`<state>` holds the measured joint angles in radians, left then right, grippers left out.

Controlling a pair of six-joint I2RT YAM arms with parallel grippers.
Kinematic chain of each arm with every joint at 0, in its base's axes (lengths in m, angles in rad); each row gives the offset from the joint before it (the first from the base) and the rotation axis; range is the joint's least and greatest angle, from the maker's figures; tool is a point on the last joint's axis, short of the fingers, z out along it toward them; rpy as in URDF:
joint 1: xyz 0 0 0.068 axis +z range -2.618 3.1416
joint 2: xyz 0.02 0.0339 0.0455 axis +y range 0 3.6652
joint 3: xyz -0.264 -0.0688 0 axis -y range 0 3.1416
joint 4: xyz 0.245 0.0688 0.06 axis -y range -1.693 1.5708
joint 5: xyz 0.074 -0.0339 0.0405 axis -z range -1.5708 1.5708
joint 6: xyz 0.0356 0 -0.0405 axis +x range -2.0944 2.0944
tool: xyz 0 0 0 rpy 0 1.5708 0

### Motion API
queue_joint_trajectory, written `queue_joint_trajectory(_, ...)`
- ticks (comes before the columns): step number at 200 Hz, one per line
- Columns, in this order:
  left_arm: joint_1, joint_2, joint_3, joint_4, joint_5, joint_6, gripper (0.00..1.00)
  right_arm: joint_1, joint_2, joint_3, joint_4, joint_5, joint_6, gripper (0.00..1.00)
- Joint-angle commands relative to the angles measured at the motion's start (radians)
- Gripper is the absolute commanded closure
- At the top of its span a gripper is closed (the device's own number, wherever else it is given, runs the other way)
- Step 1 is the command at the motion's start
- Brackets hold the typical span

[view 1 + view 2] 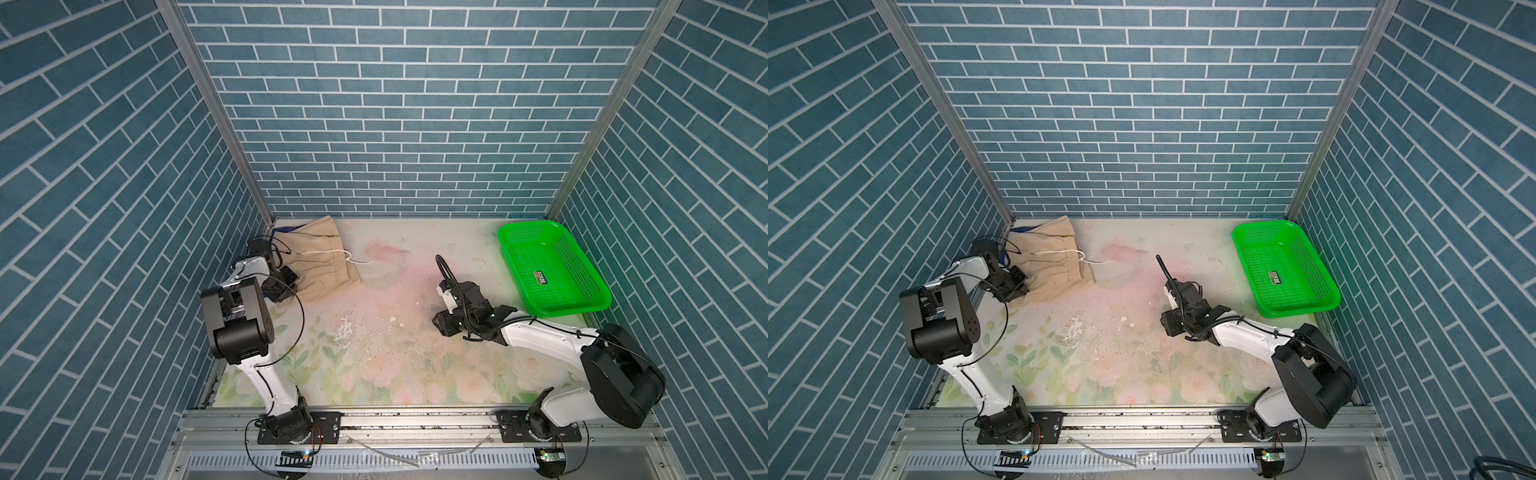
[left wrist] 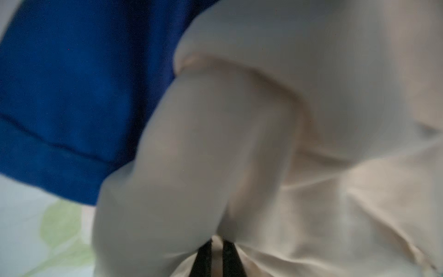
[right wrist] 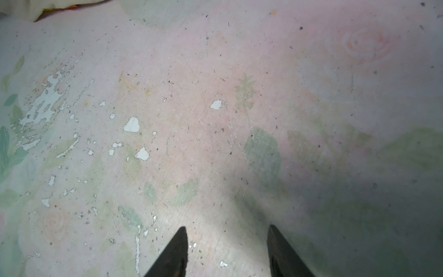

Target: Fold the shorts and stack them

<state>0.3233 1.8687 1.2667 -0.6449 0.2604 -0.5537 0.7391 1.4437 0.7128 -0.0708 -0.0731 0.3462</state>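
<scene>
Blue brick-patterned walls (image 1: pixel 395 124) close in a desk (image 1: pixel 374 353) with a faded floral print, its coating chipped white in patches (image 3: pixel 43 105). The left tool (image 1: pixel 286 282) reaches into the far left corner of the desk and meets the near edge of the beige shorts (image 1: pixel 324 266), which lie crumpled flat there in both top views (image 1: pixel 1054 266). In the left wrist view the tool (image 2: pixel 217 256) has its two dark fingertips (image 2: pixel 203 259) drawn close together with a thin fold of the beige fabric pinched between them, and the rest of the cloth bulges up just ahead of it, blurred. Beside that bulge a second pair of shorts (image 2: pixel 72 96) shows as a blue panel with a stitched hem, partly tucked under the beige pair. A white drawstring (image 1: pixel 332 253) runs across the gathered waistband beyond the left tool, its loose end trailing onto the desk. The right tool (image 1: pixel 438 326) hangs low over bare desk, well apart from both pairs. In the right wrist view (image 3: pixel 227 251) its jaws stand spread with only desk between them, and the chipped patches lie ahead of it. A green perforated basket (image 1: pixel 552 270) sits behind the right tool, near the far right corner.
</scene>
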Motion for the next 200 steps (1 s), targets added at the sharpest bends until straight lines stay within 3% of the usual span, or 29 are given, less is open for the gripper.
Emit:
queue_joint_trajectory(1,0.011,-0.018,-0.024,-0.057,-0.110,-0.030,0.88,-0.007,-0.021,-0.027,0.021,-0.008,0.030,0.46)
queue_joint_trajectory(35,0.016,0.031,-0.021,-0.068,-0.156,-0.034,0.89,-0.017,-0.036,-0.032,0.018,-0.009,0.018,0.46)
queue_joint_trajectory(59,0.017,0.014,-0.010,-0.073,-0.109,-0.037,0.90,-0.023,-0.051,-0.051,0.028,-0.008,0.017,0.45)
queue_joint_trajectory(90,0.013,-0.118,0.037,-0.106,-0.051,-0.052,0.87,-0.033,-0.042,-0.055,0.029,-0.009,0.017,0.45)
queue_joint_trajectory(114,0.013,-0.163,0.156,-0.170,-0.093,-0.029,0.83,-0.037,-0.024,-0.040,0.034,-0.045,0.014,0.45)
queue_joint_trajectory(169,0.014,-0.047,0.402,-0.143,-0.099,-0.013,0.80,-0.054,-0.018,-0.020,0.037,-0.039,0.017,0.45)
queue_joint_trajectory(200,0.013,0.094,0.458,0.081,0.049,-0.019,0.84,-0.062,-0.001,-0.009,0.022,-0.034,0.025,0.45)
